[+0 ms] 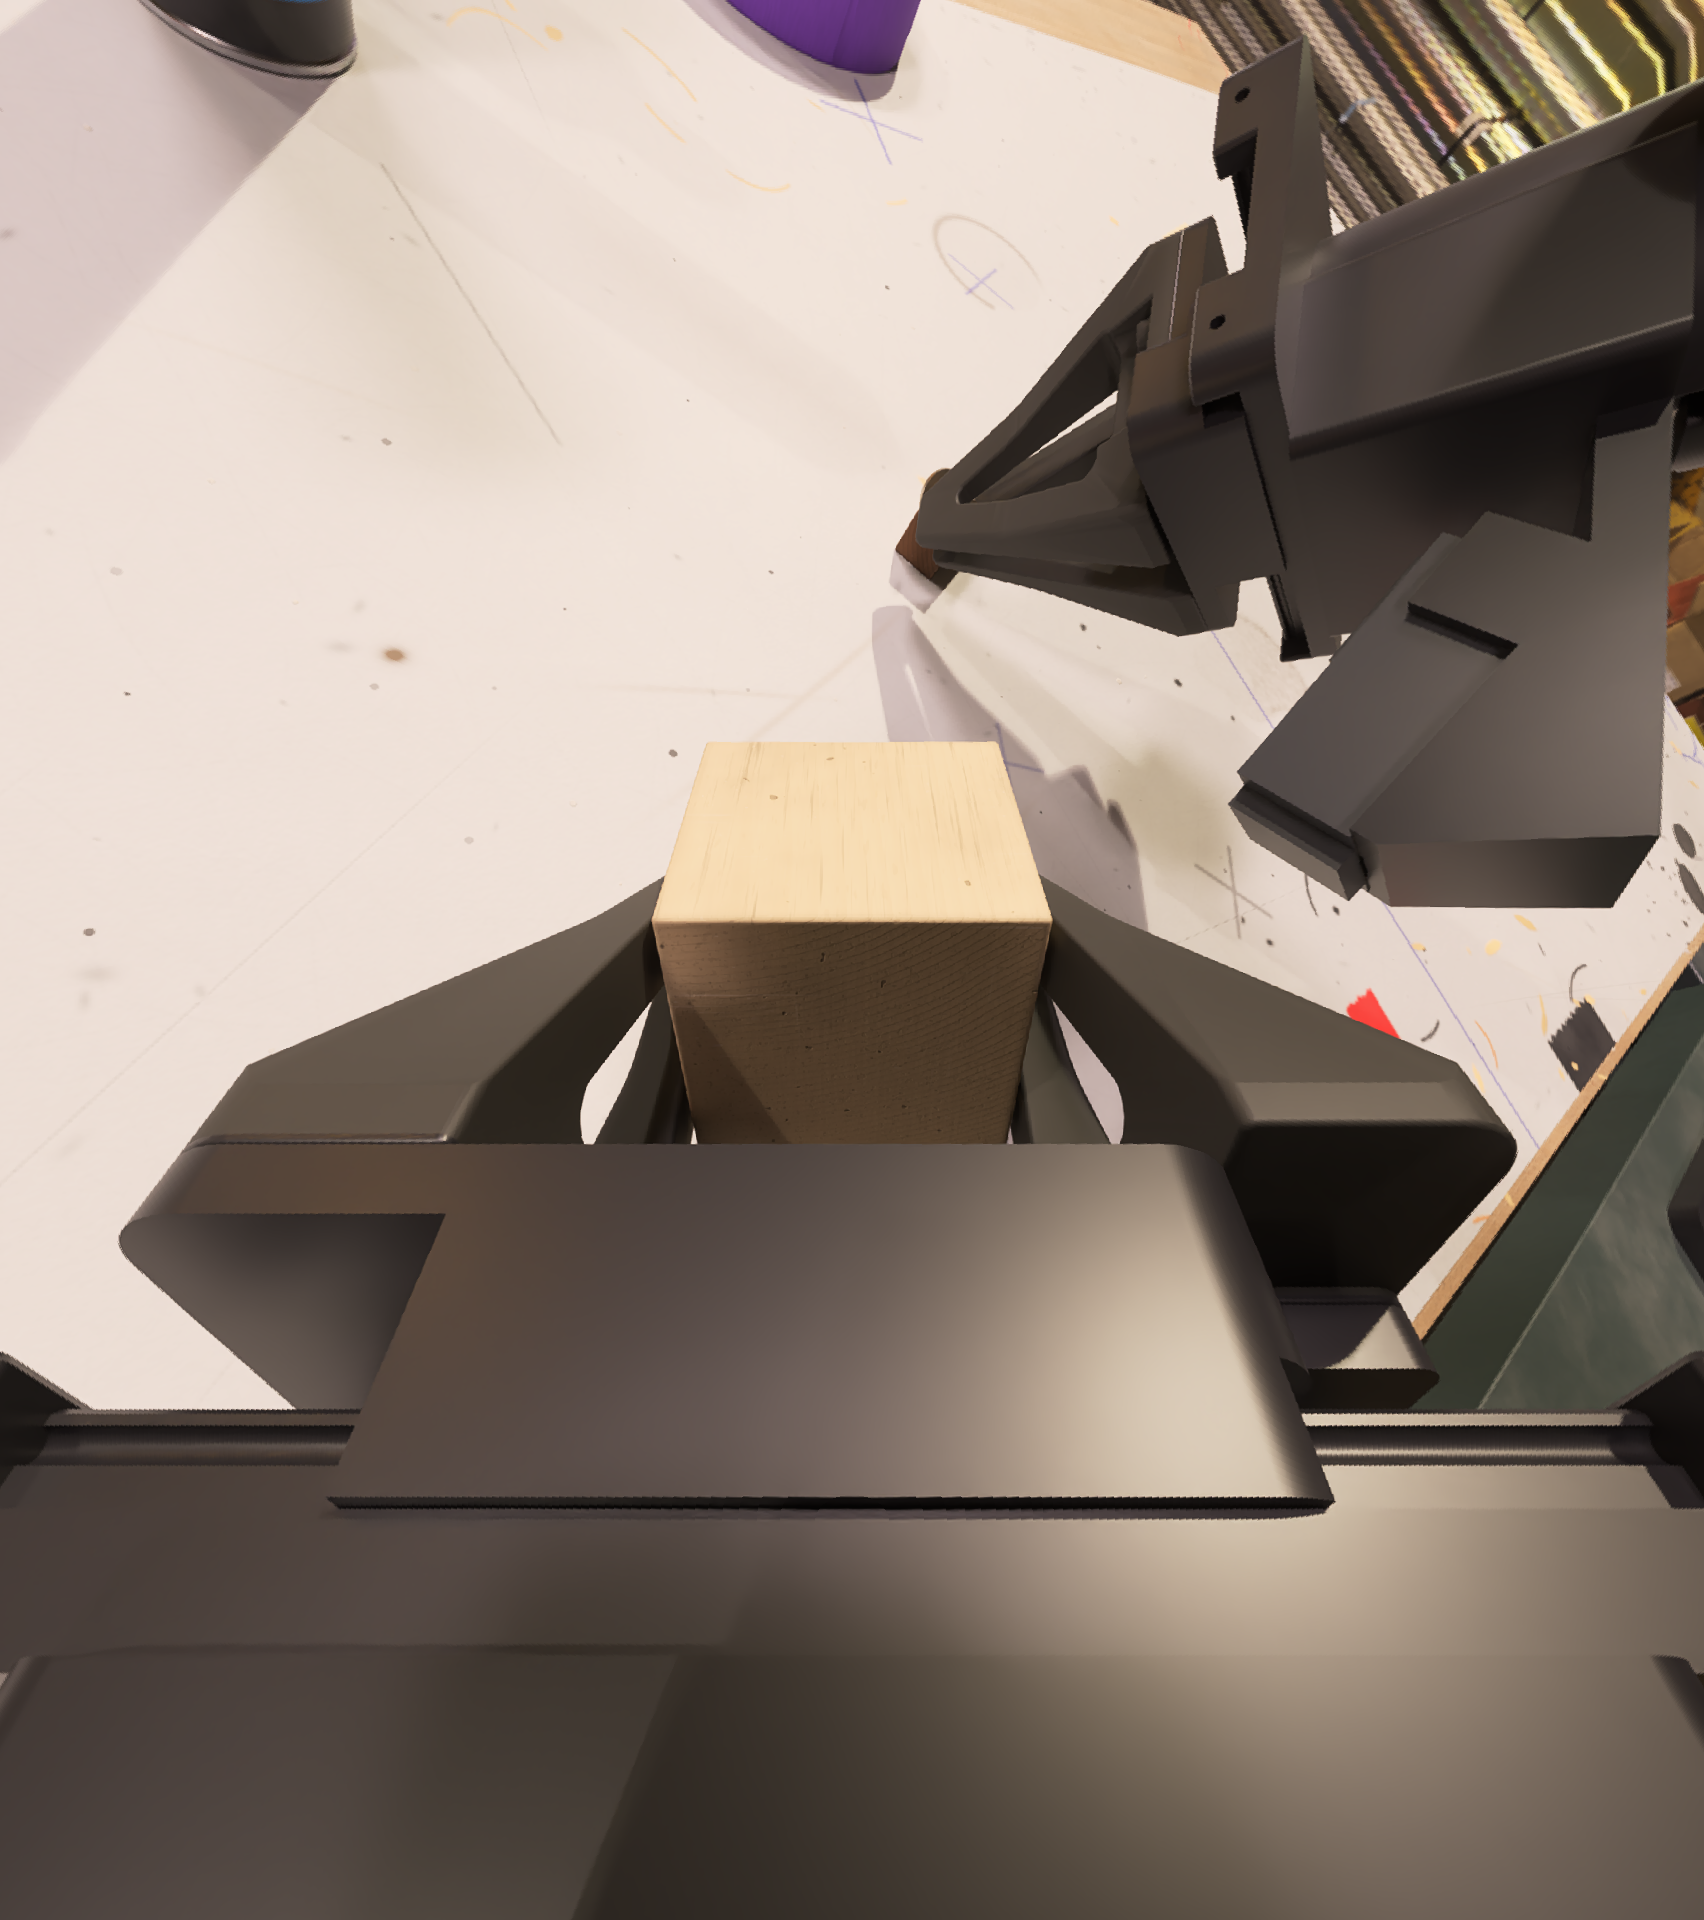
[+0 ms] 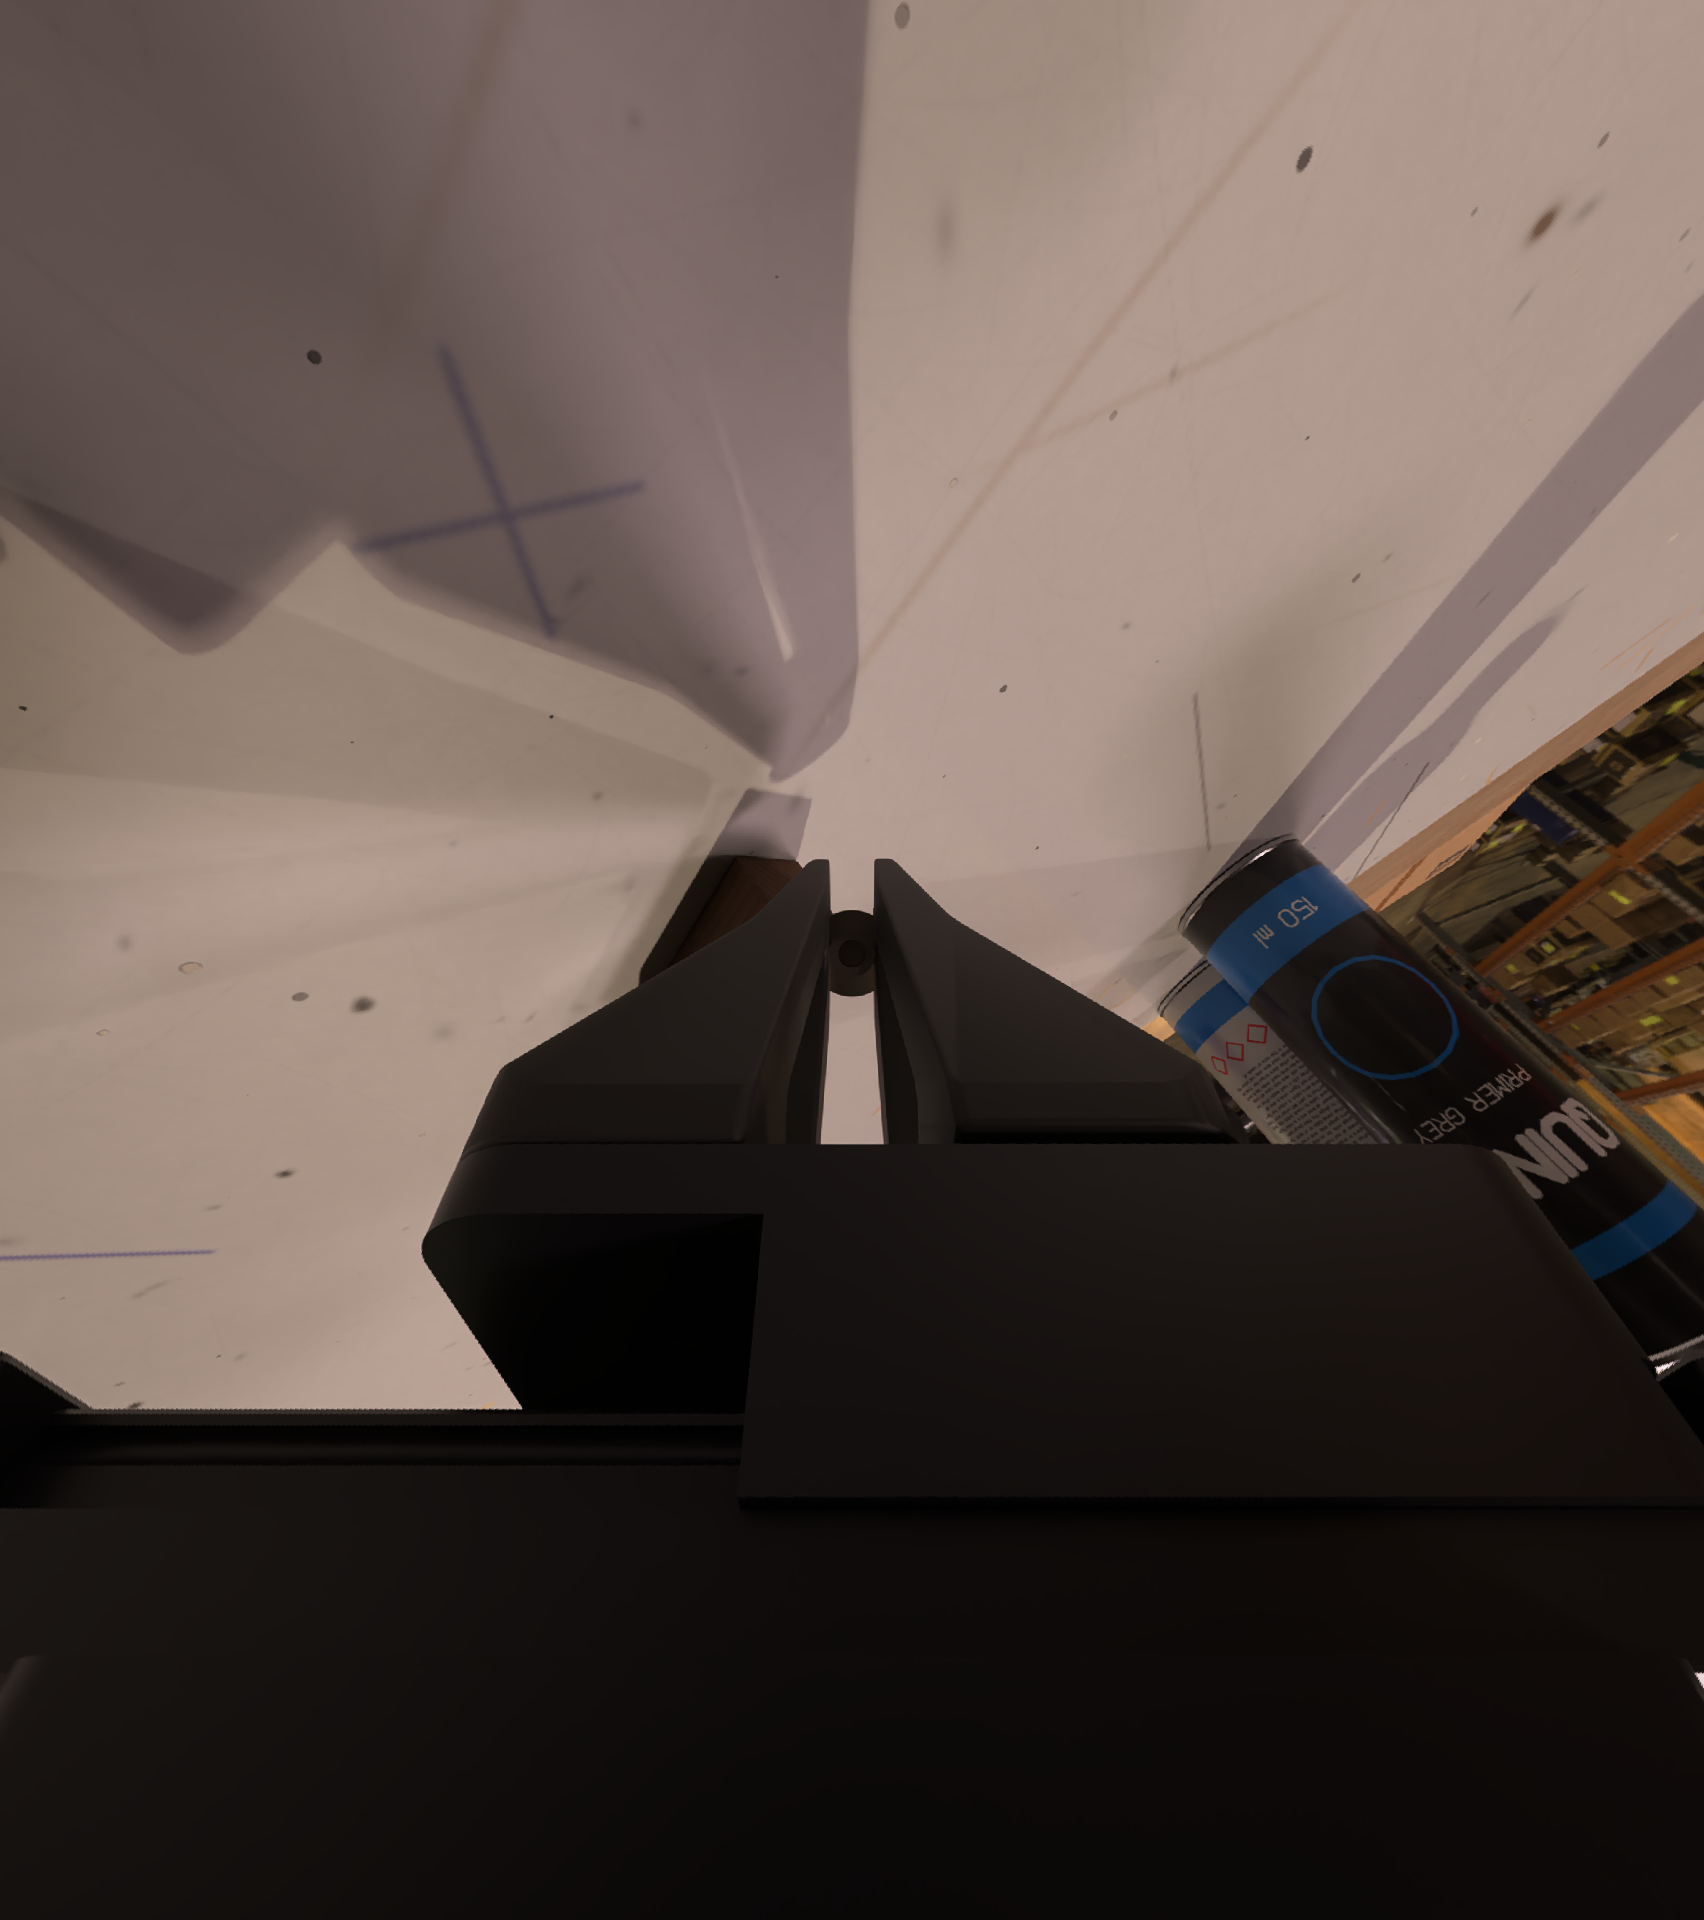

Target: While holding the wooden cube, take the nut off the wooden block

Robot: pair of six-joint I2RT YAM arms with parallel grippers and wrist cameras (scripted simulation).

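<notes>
The left gripper (image 1: pixel 853 935) pinches the wooden cube (image 1: pixel 853 883) between its two dark fingers (image 1: pixel 578 977), one pressed to each side face, at the centre of the left wrist view. The cube is pale, light-grained wood with a few small dark specks, its top face lit and its near face in shade, held above the white table (image 1: pixel 308 520).

To the upper right of that view the right gripper (image 1: pixel 931 530) reaches down to the table, its fingertips close together over a small dark brown wooden block (image 1: pixel 915 545), of which only a sliver shows beside them.

In the right wrist view the right gripper (image 2: pixel 851 883) has its fingers (image 2: pixel 775 997) drawn nearly together, with a narrow slit between them. In that slit, near the tips, sits a small round grey nut (image 2: pixel 851 951), pinched on both sides. A brown edge of the wooden block (image 2: pixel 739 894) peeks out to the left of the left finger.

At the right of this view a black spray can (image 2: pixel 1430 1060) with blue bands and white lettering stands on the table, with a blue circle outline on its body. At the top of the left wrist view a purple object (image 1: pixel 827 31) is cut off by the frame.
</notes>
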